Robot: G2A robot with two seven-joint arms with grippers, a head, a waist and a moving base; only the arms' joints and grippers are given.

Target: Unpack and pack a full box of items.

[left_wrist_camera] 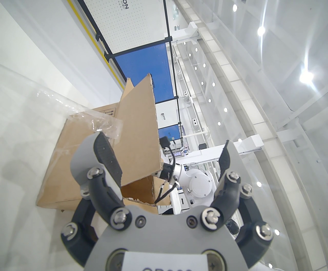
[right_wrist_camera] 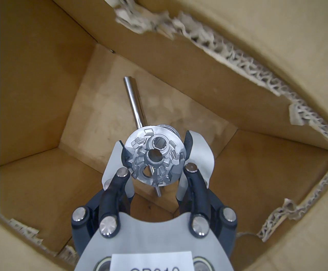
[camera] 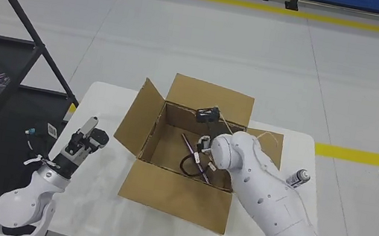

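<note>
An open cardboard box [camera: 162, 189] stands mid-table [camera: 96, 200], with the left gripper [camera: 88, 135] over the table to its left, a can [camera: 297, 177] lying right of it, and the right gripper [right_wrist_camera: 155, 151] inside it, clasping a toothed metal disc [right_wrist_camera: 143, 154] over a rod [right_wrist_camera: 133, 100] on the box floor.

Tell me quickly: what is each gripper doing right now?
Left gripper: open, holding nothing, beside the cardboard box.
Right gripper: shut on a metal disc inside the box.
</note>
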